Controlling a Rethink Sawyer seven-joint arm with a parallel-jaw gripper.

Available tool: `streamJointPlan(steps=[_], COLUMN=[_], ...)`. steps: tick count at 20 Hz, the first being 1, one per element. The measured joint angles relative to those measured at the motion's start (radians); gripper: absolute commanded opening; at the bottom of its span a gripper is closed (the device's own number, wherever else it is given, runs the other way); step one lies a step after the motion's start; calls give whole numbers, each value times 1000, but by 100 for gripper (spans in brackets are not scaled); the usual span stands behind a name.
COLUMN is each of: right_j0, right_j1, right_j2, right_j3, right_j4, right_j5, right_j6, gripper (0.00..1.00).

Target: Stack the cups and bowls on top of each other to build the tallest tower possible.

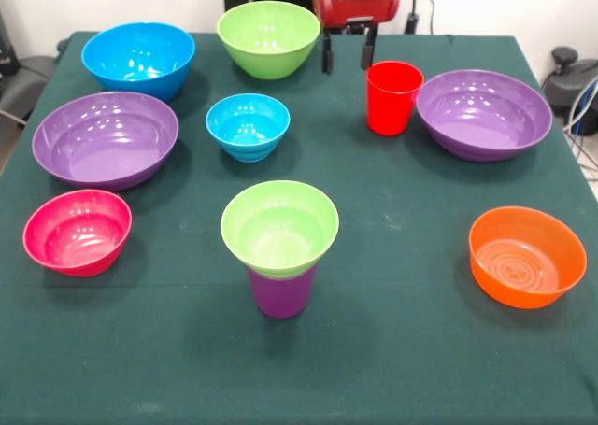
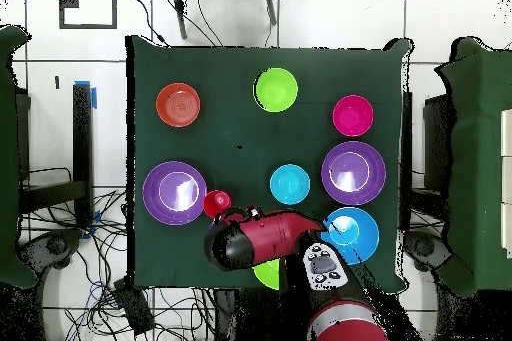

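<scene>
The tower is a small lime green bowl [image 1: 279,226] seated in the mouth of the purple cup [image 1: 280,294], near the table's front middle; from overhead only the green bowl [image 2: 276,89] shows. The red cup [image 1: 392,96] stands upright on its own next to a wide purple bowl [image 1: 483,113], and shows overhead [image 2: 216,203]. My gripper [image 1: 348,53] hangs open and empty at the far edge, just behind and left of the red cup, not touching it. Overhead the red arm [image 2: 262,240] hides the gripper.
Loose bowls stand on the green cloth: large lime green [image 1: 269,37], large blue [image 1: 138,59], small blue [image 1: 248,126], second wide purple [image 1: 105,137], pink [image 1: 78,231], orange [image 1: 527,255]. The large green bowl sits just left of the gripper.
</scene>
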Motion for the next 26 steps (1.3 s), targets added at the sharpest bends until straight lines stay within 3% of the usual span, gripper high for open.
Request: streamJointPlan(steps=[16, 26], right_j0=[-75, -63], right_j1=[-3, -11], right_j2=[15, 15], right_j3=[0, 0], right_j4=[0, 13], right_j5=[0, 5], right_j6=[0, 0], gripper=[100, 100])
